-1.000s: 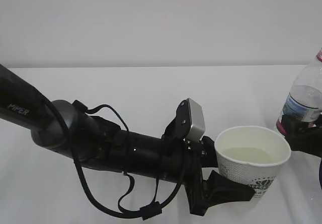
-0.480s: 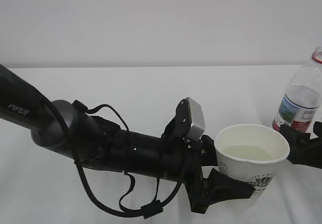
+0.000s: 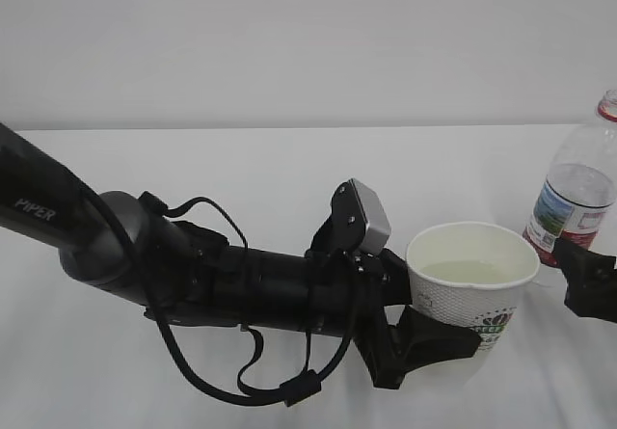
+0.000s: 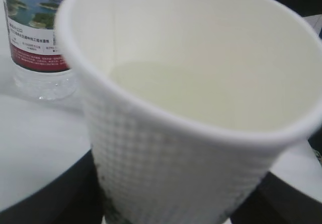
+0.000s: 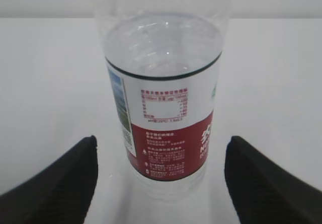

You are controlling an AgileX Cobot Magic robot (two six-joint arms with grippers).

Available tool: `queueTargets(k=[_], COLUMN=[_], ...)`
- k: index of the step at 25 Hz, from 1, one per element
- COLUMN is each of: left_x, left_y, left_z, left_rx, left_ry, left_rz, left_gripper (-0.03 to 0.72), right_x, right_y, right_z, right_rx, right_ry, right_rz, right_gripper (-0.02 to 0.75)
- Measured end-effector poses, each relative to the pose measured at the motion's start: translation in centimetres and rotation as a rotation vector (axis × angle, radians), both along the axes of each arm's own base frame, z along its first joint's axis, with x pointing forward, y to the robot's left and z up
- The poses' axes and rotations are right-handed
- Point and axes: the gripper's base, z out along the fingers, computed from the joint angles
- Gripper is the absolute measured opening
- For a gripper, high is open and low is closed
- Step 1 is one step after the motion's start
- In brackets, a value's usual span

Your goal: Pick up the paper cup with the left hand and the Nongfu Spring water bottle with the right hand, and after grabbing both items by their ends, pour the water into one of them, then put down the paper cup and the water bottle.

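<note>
The paper cup (image 3: 470,289) is white and dimpled, with pale water (image 4: 201,93) in it. My left gripper (image 3: 461,331) is shut on its lower part, and the black fingers (image 4: 45,194) show on both sides of it in the left wrist view. The Nongfu Spring water bottle (image 3: 576,198) stands upright on the table at the far right, partly filled. In the right wrist view the bottle (image 5: 163,108) is straight ahead of my open right gripper (image 5: 161,151), with wide gaps to both fingertips (image 5: 83,158). In the exterior view the right gripper (image 3: 588,280) sits just in front of the bottle's base.
The white table (image 3: 289,178) runs back to a plain white wall. My left arm, lettered PIPER (image 3: 39,209), lies across the front left with loose black cables (image 3: 241,381) hanging under it. Cup and bottle stand a short way apart.
The right gripper has drawn back from the bottle, which now stands free on the table. The left gripper has shifted the cup slightly left and tilted a little.
</note>
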Motion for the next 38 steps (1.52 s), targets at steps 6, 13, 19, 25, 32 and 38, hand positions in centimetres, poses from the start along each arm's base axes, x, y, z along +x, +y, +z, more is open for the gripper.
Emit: queueTargets(k=[6, 13, 19, 25, 32, 38], left_x=[1.1, 3.9, 5.8, 7.3, 8.8, 10.0], left_y=[0.6, 2.6, 4.6, 6.5, 8.5, 10.4], left_z=[0.1, 0.4, 0.6, 0.6, 0.6, 0.6], left_rx=[-0.016, -0.042, -0.058, -0.059, -0.056, -0.054], left_ry=[-0.003, -0.029, -0.033, -0.035, -0.042, -0.049], left_rz=[0.065, 0.206, 0.277, 0.336, 0.395, 0.449], left_gripper=[0.483, 0.483, 0.469, 0.465, 0.465, 0.465], right_x=[0.0, 0.0, -0.1, -0.1, -0.1, -0.1], right_y=[0.0, 0.0, 0.0, 0.0, 0.0, 0.0], right_z=[0.1, 0.1, 0.1, 0.1, 0.1, 0.1], right_rx=[0.002, 0.002, 0.002, 0.002, 0.002, 0.002], right_ry=[-0.007, -0.007, -0.005, -0.005, -0.005, -0.005], right_rz=[-0.003, -0.001, -0.001, -0.001, -0.001, -0.001], right_gripper=[0.592, 0.592, 0.592, 0.591, 0.591, 0.591])
